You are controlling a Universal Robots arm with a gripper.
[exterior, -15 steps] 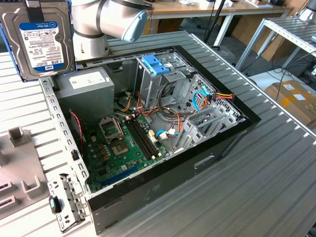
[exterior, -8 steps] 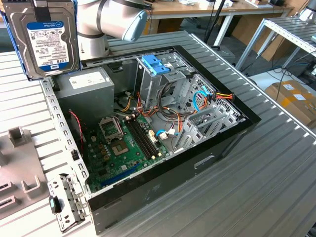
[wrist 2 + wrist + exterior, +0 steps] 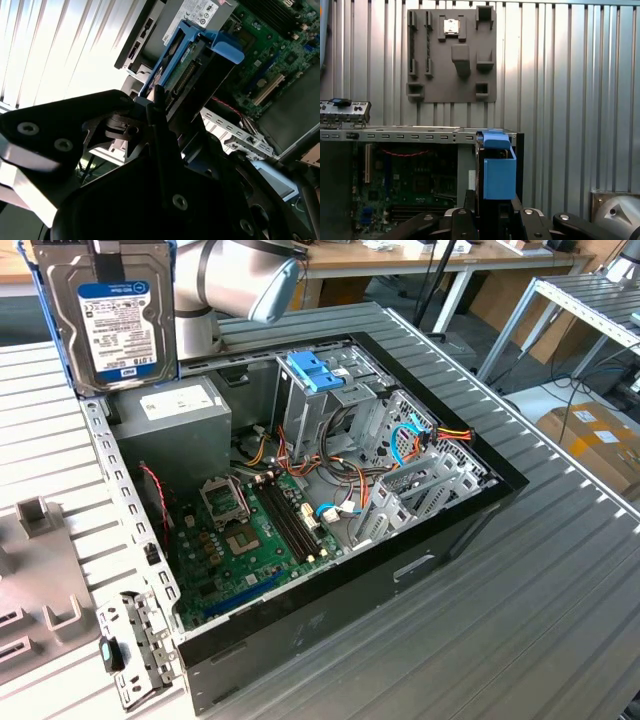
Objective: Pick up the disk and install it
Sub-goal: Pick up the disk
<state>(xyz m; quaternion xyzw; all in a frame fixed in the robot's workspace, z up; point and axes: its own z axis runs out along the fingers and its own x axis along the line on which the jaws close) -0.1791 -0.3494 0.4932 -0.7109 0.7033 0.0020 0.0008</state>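
Observation:
The disk (image 3: 112,318), silver-grey with a white label under a blue band, hangs upright in the air at the exterior view's top left. It is above the grey power supply box (image 3: 176,410) of the open computer case (image 3: 330,610). A light-blue plastic bracket (image 3: 216,44) wraps the disk's edges. In the second wrist view my gripper (image 3: 156,107) is shut on the disk, whose green circuit-board side (image 3: 187,75) shows beside the black fingers. In the first wrist view the bracket (image 3: 499,172) rises straight from the gripper (image 3: 487,212).
Inside the case lie the green motherboard (image 3: 240,540), loose cables and a metal drive cage holding another blue bracket (image 3: 315,370). A grey fixture plate (image 3: 40,585) lies at the exterior view's left on the ribbed metal table (image 3: 540,580). The arm's body (image 3: 240,280) stands behind the case.

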